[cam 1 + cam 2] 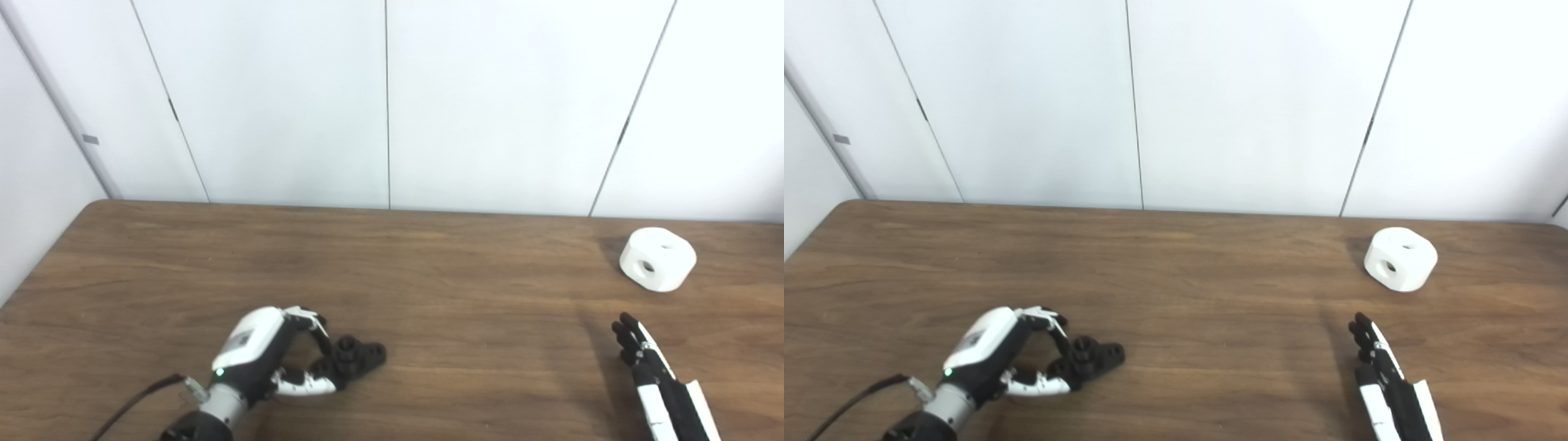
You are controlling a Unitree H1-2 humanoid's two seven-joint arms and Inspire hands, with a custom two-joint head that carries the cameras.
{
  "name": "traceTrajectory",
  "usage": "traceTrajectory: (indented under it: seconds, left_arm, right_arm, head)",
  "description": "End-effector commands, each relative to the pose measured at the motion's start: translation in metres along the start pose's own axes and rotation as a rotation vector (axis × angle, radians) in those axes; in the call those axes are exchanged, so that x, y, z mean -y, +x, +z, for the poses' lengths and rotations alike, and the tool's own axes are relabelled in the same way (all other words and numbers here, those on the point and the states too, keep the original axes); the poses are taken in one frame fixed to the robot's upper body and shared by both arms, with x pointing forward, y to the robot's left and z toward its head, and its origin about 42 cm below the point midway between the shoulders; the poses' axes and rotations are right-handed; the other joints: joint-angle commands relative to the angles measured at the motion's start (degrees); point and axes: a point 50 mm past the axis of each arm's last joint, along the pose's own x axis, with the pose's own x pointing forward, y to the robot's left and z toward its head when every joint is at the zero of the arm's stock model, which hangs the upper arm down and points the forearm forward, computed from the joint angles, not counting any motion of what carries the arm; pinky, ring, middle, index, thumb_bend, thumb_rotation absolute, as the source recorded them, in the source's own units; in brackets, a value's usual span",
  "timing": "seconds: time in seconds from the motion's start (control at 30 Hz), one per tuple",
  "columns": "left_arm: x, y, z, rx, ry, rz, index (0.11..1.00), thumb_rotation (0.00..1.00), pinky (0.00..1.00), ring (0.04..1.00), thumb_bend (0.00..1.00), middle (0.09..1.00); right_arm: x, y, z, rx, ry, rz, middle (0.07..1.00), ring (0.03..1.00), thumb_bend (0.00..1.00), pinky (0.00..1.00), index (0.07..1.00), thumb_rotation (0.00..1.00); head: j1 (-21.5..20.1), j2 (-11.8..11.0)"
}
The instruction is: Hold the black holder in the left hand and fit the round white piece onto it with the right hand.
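Note:
The black holder (360,357) lies on the wooden table (429,275) at the front left. My left hand (269,358) curls around its near end, with fingers above and thumb below pinching it while it rests on the table. The round white piece (658,258), with holes in its top and side, stands at the back right. My right hand (652,373) is open at the front right with its fingers held straight, well short of the white piece and touching nothing.
White wall panels (386,104) rise just behind the table's far edge. A black cable (131,404) trails from my left wrist toward the front left corner.

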Motion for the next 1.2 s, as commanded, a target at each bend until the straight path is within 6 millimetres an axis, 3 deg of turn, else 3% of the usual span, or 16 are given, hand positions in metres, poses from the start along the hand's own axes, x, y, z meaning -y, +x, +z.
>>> traceTrajectory:
  seconds: [0.0, 0.3, 0.6, 1.07, 1.17]
  left_arm:
    - [0.0, -0.003, 0.013, 0.066, 0.018, 0.0, 0.487, 0.06, 0.94, 0.883, 0.52, 0.785]
    - [0.024, -0.017, 0.033, 0.108, 0.035, -0.067, 0.487, 0.06, 0.96, 0.883, 0.51, 0.783]
    - [0.056, -0.024, 0.044, 0.11, 0.043, -0.12, 0.487, 0.06, 0.96, 0.882, 0.51, 0.78]
    - [0.083, -0.02, 0.047, 0.118, 0.009, -0.14, 0.488, 0.06, 0.97, 0.894, 0.51, 0.787]
    - [0.085, -0.019, 0.047, 0.125, 0.008, -0.139, 0.488, 0.06, 0.97, 0.894, 0.51, 0.788]
  right_arm:
    - [-0.006, 0.0, 0.01, 0.026, 0.014, -0.006, 0.93, 0.95, 0.65, 0.94, 0.939, 0.98]
    - [-0.005, 0.003, 0.02, 0.024, 0.008, -0.01, 0.915, 0.94, 0.65, 0.93, 0.929, 0.99]
    - [-0.004, 0.003, 0.026, 0.041, 0.004, 0.007, 0.941, 0.966, 0.61, 0.97, 0.949, 1.0]
    - [0.005, 0.006, 0.022, 0.031, -0.008, -0.013, 0.936, 0.961, 0.63, 0.96, 0.941, 0.98]
    - [0.008, 0.006, 0.026, 0.042, 0.001, -0.016, 0.947, 0.969, 0.59, 0.96, 0.951, 0.94]
  head:
    - [-0.51, 0.76]
    - [-3.17, 4.48]
    - [-5.07, 5.82]
    - [-7.57, 4.76]
    - [-7.8, 4.55]
